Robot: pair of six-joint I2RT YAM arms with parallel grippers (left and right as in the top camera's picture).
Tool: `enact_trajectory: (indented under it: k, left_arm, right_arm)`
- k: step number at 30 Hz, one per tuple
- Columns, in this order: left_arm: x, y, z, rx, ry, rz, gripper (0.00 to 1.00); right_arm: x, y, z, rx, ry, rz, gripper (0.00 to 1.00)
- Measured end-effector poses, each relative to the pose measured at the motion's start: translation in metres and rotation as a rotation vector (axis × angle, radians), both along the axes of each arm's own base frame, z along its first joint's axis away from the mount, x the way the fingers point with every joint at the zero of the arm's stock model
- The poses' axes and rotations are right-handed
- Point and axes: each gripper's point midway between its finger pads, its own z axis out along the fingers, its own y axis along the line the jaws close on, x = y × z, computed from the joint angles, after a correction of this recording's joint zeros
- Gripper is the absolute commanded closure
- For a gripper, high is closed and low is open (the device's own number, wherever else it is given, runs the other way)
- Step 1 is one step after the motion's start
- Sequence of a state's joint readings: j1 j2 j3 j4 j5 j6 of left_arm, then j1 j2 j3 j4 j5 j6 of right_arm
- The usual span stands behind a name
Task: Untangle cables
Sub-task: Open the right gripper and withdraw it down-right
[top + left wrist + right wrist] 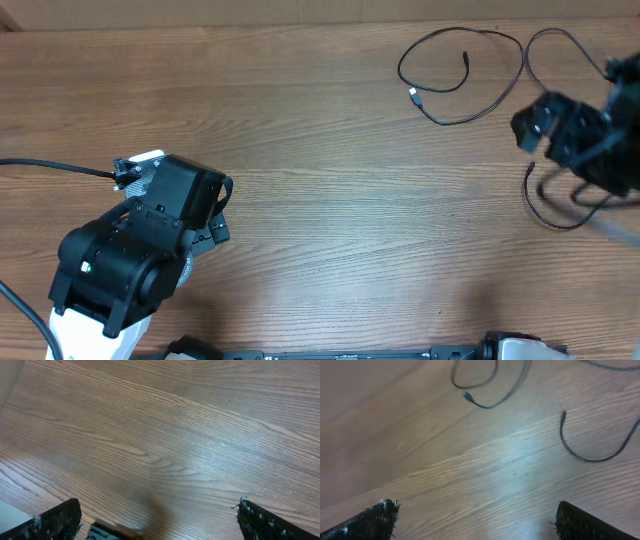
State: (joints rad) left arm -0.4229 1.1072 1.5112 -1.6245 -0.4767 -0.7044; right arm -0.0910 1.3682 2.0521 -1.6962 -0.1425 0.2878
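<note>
While the right hand (475, 507) is wide open and empty, it looks ready to grab a cable (592, 460) near the right edge of the counter (300, 150).

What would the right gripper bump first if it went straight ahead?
Probably bare table: the open right gripper aims at wood, with the nearest cable farther ahead and off to one side.

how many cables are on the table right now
2, probably: the looped cable lies right of centre at the far side, both ends showing; the second cable curves beside the right arm, which hides part, so it might be two cords.
</note>
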Motion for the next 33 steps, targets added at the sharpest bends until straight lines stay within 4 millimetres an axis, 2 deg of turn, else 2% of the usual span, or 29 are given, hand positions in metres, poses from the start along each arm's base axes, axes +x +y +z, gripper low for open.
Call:
enact_trajectory:
  k: [3, 6, 10, 19, 29, 33]
  left_arm:
    - [0.000, 0.000, 0.000, 0.000, 0.000, 0.000, 0.01]
    - [0.000, 0.000, 0.000, 0.000, 0.000, 0.000, 0.00]
    - [0.000, 0.000, 0.000, 0.000, 0.000, 0.000, 0.00]
    - [0.000, 0.000, 0.000, 0.000, 0.000, 0.000, 0.00]
    - [0.000, 0.000, 0.000, 0.000, 0.000, 0.000, 0.00]
    - [0.000, 0.000, 0.000, 0.000, 0.000, 0.000, 0.00]
  right_arm:
    - [-0.021, 0.005, 0.019, 0.009, -0.080, 0.012, 0.00]
    - [-0.034, 0.009, 0.029, 0.014, -0.127, 0.021, 0.00]
    - [-0.037, 0.009, 0.030, 0.015, -0.135, 0.023, 0.00]
    - [-0.026, 0.010, 0.023, 0.025, -0.098, 0.027, 0.00]
    - [-0.025, 0.016, 0.020, 0.044, -0.091, 0.066, 0.00]
    - [-0.033, 0.018, -0.002, 0.048, -0.029, 0.082, 0.00]
